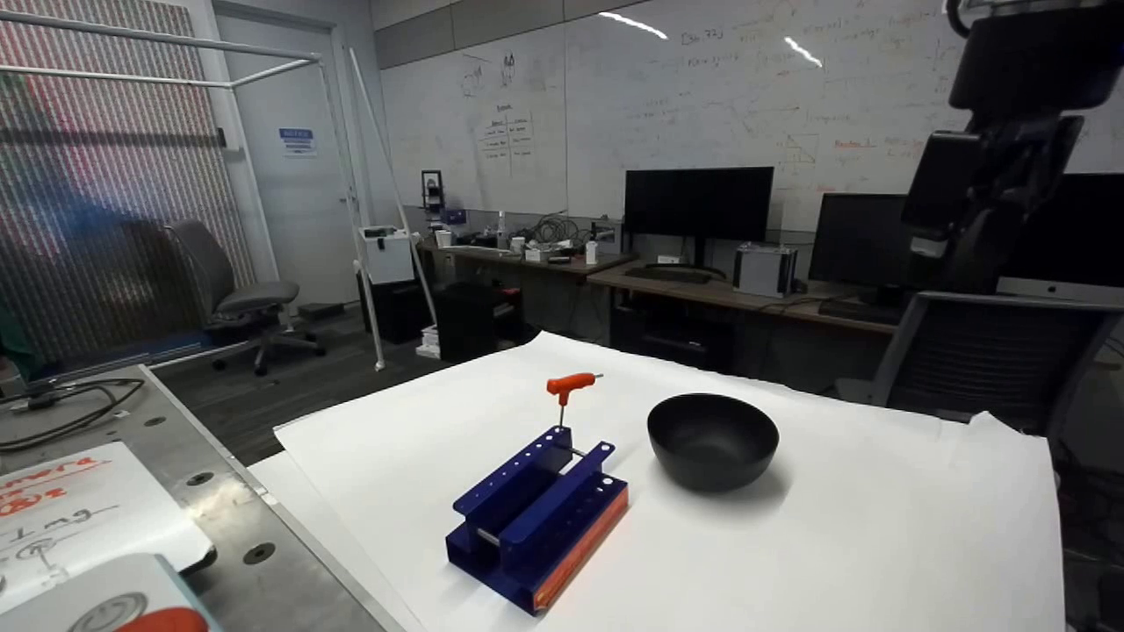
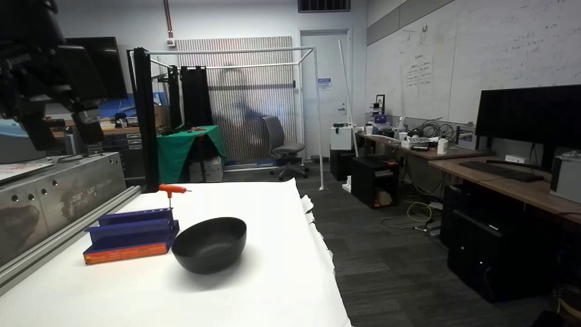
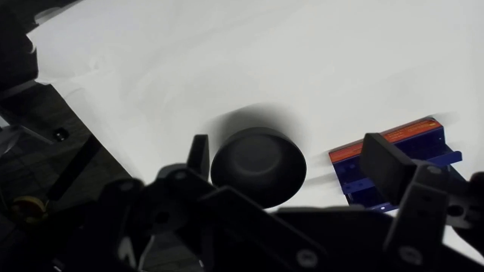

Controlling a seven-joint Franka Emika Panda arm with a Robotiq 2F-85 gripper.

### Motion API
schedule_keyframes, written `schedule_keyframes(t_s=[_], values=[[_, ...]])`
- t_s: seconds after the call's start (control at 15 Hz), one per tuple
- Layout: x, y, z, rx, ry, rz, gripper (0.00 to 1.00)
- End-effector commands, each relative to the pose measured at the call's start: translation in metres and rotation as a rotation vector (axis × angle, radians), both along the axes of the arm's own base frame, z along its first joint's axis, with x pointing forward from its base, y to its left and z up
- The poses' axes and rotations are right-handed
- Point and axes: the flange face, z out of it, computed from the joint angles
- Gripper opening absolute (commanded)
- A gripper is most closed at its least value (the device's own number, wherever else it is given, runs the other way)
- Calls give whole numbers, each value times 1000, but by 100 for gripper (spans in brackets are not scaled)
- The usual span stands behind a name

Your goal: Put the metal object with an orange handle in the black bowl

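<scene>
The metal object with the orange handle [image 1: 571, 383] stands upright, its thin rod down in a hole at the end of the blue rack, handle on top. It also shows in an exterior view [image 2: 173, 188]; in the wrist view it is hidden or out of view. The black bowl [image 1: 713, 441] sits on the white-covered table beside the rack. It also shows in an exterior view [image 2: 209, 245] and the wrist view [image 3: 258, 162]. My gripper [image 3: 287, 153] is wide open and empty, high above the table. Its fingers also show in an exterior view [image 2: 66, 129].
The blue and orange slotted rack [image 1: 580, 557] stands close to the bowl; it also shows in the wrist view [image 3: 408, 134]. A metal bench [image 2: 81, 186] runs along one table side. An office chair [image 1: 1001, 369] and desks with monitors [image 1: 698, 204] stand beyond the table.
</scene>
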Motion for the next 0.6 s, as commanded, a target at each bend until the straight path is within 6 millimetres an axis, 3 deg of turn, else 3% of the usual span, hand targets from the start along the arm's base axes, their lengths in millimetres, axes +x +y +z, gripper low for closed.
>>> schedule_keyframes(t_s=[0.0, 0.33, 0.53], values=[[62, 7, 0, 7, -21, 110, 100], [155, 23, -19, 48, 29, 248, 100], [198, 33, -37, 37, 100, 341, 100]])
